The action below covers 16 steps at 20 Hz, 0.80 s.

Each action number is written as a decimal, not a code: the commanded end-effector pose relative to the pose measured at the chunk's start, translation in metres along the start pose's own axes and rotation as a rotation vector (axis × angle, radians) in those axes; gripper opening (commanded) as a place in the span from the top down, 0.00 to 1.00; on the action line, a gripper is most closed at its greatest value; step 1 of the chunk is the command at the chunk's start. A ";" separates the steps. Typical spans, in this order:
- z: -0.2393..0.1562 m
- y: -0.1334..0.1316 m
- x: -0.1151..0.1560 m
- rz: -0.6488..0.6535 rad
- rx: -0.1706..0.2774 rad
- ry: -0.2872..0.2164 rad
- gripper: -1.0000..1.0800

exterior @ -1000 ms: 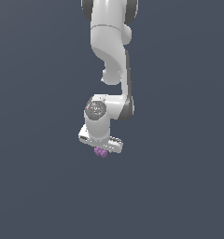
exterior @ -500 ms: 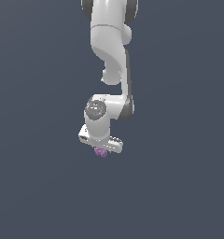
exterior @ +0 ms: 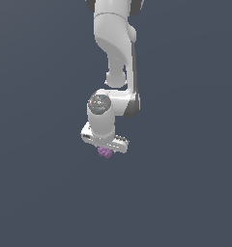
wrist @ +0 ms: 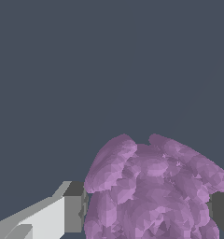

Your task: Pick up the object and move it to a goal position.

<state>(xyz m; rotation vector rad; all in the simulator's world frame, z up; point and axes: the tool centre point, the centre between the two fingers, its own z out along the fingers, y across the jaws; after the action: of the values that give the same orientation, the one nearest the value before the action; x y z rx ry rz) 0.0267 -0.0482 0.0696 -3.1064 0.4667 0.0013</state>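
Observation:
The object [exterior: 104,153] is a small purple lumpy ball showing just under the white hand of the arm in the exterior view. My gripper [exterior: 105,150] is shut on it, and the hand hides most of the fingers from that side. The wrist view shows the object [wrist: 151,186] large and close, filling the space between the two fingers [wrist: 74,214], whose dark pads press against its two sides. The gripper [wrist: 149,217] and the ball hang over a plain dark grey ground, and I cannot tell how high.
The white arm [exterior: 115,58] reaches down from the top of the exterior view. Around it only the uniform dark grey surface [exterior: 185,193] shows.

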 end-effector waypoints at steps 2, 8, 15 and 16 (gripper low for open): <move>-0.021 0.000 -0.007 0.000 0.001 0.001 1.00; -0.072 0.000 -0.026 0.000 0.001 0.001 1.00; -0.143 0.001 -0.051 0.000 0.001 0.001 1.00; -0.154 0.001 -0.054 0.001 0.000 0.001 1.00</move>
<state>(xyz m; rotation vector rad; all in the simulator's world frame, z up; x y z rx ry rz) -0.0197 -0.0344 0.2070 -3.1057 0.4671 0.0001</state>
